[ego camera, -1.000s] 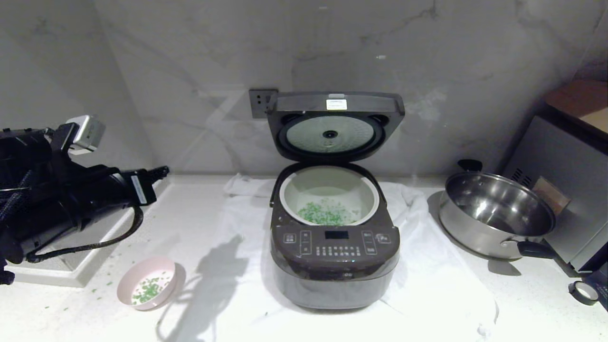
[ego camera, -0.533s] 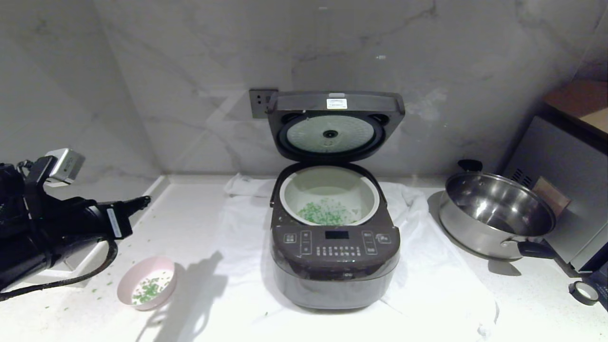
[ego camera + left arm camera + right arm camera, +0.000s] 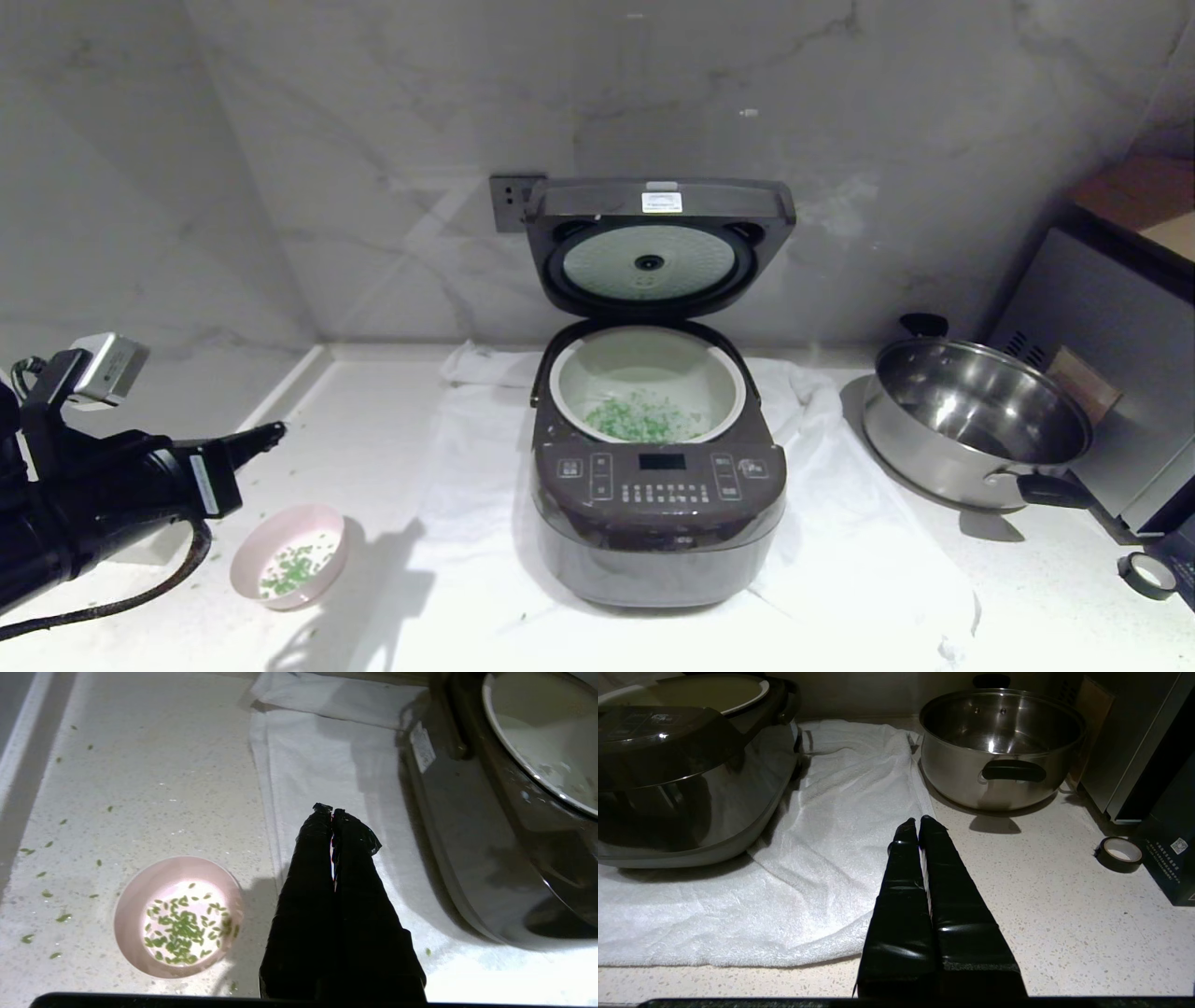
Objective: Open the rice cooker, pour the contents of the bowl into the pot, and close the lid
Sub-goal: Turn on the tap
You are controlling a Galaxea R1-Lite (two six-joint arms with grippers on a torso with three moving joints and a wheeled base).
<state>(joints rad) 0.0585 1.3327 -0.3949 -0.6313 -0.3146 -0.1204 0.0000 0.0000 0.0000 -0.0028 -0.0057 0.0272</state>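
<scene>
Speckled pale stone forms the one countertop [image 3: 392, 411], backed by marble-look wall. One white terry towel [image 3: 859, 560] is spread on it, wrinkled at the edges. On the towel sits one dark brown-grey rice cooker [image 3: 658, 523], a rounded square, with its hinged lid [image 3: 658, 245] raised upright and a round silvery plate shown underneath. One round, white-rimmed pot [image 3: 647, 381] is seated inside, with the contents [image 3: 639, 420], chopped green bits, heaped at its bottom. One shiny steel pan [image 3: 971, 420] with black handles stands to the right. One small pale pink bowl [image 3: 289, 557] rests on the counter, left of the cooker; perhaps a few dozen green bits are left in it, and others are scattered nearby. One tape roll [image 3: 1146, 575] lies far right. Two grippers are seen: the left gripper [image 3: 271, 432] is held above the bowl, fingers pressed together and empty; the right gripper [image 3: 917, 823] is likewise closed, above the towel's edge.
</scene>
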